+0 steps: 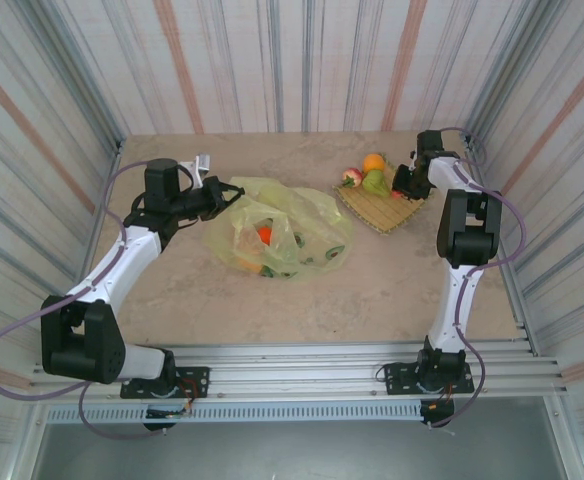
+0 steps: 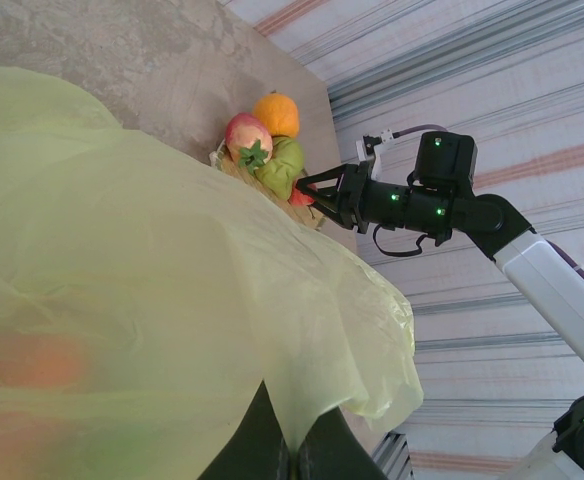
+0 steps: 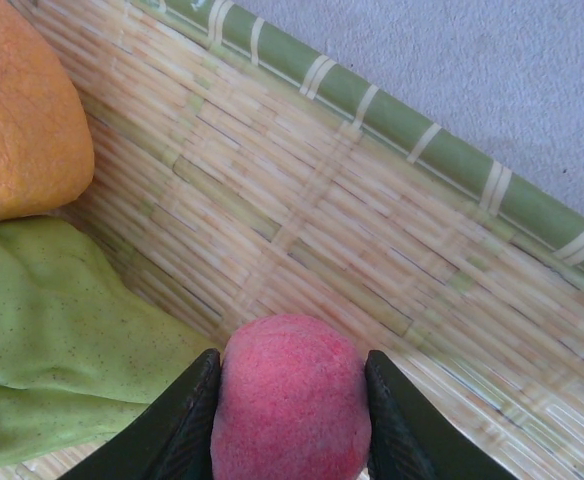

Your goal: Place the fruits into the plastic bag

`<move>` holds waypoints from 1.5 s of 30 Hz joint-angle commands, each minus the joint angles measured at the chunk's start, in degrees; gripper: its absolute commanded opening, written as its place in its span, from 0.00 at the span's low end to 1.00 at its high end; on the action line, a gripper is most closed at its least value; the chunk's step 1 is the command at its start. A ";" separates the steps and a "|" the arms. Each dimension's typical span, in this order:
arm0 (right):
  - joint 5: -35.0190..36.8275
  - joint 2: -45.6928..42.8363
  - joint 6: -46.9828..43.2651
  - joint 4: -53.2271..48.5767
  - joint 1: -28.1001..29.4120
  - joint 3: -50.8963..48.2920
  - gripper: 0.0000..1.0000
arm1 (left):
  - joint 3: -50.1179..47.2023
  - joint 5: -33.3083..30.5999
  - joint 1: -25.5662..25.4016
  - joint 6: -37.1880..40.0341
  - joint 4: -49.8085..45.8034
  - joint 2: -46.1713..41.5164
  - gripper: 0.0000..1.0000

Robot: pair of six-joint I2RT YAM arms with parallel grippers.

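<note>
The yellow-green plastic bag (image 1: 307,225) lies mid-table, and an orange fruit (image 1: 264,234) shows through it. My left gripper (image 1: 230,195) is shut on the bag's rim (image 2: 302,400) and lifts it. On the bamboo mat (image 1: 387,212) sit an orange fruit (image 1: 373,162), a green fruit (image 1: 374,183) and a pinkish fruit (image 1: 351,177). My right gripper (image 3: 292,360) is down on the mat with both fingers pressed against a red fruit (image 3: 287,410). The green fruit (image 3: 52,330) and the orange fruit (image 3: 17,110) lie just left of it.
Striped walls close in the table on three sides, the right one close behind the mat. The mat's green rim (image 3: 422,145) runs beyond the red fruit. Bare tabletop (image 1: 372,290) lies between the bag and the arm bases.
</note>
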 commanded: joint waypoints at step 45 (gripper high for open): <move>1.21 -29.80 1.00 13.27 43.67 -24.66 0.37 | -0.86 1.45 0.50 -1.44 2.11 -1.93 0.00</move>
